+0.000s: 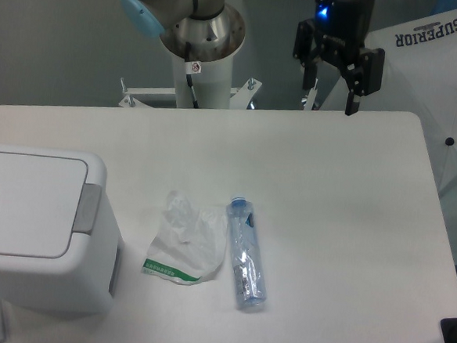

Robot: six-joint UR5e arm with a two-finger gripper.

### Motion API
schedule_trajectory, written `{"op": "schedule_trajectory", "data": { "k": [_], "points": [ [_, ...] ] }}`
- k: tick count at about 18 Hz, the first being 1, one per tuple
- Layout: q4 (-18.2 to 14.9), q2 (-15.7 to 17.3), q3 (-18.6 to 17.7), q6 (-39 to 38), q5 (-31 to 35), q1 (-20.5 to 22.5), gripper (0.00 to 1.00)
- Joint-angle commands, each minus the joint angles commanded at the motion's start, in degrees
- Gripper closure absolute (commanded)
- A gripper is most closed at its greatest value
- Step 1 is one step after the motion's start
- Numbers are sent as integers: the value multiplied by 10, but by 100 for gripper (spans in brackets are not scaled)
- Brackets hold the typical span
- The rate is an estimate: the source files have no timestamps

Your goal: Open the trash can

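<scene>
Status: nothing done yet, by the look of it. The trash can (40, 233) has its flat lid (24, 203) down and flush, no gap visible along the lid edge. The grey push bar (87, 209) sits unpressed on the can's right-hand side, as far as I can tell.

The gripper (332, 98) is well away from the trash can, up at the far edge of the counter (344, 203) and toward its opposite end, hanging above the surface. Jaws are spread apart, nothing between them.

Trash can location: front-left corner of the counter, partly cut off by the left of the view. Lying between the can and the gripper's end of the counter: a crumpled plastic bag (184, 240) just beside the trash can, then a flattened clear plastic bottle (246, 254) just past the bag. Neither touches the can.

Orientation: the lid's long axis looks to run left-right across the view, roughly parallel to the counter's front edge, though the cropped left side makes that a judgement. The push bar faces toward the bag and bottle, its own long axis running front-to-back. The hinge is presumably on the cropped-off side; can't confirm.

Left to do, my read: travel across to the can, come down on the push bar, press until the lid pops.
</scene>
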Motion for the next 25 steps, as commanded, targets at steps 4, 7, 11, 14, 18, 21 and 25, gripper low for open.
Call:
{"op": "schedule_trajectory", "data": {
  "k": [4,7,11,14,18,21,25],
  "points": [
    [4,-11,0,-110,-24,-20,0],
    [9,-19,3,-177,-23,-63,0],
    [29,-33,11,-291,-42,-72,0],
    [64,-36,10,-434,-84,-84,0],
    [78,-44,11,-499,-86,-134,0],
    [83,-49,16,-613,-84,-150,0],
    [94,-56,18,-648,-86,-182,0]
  ]
}}
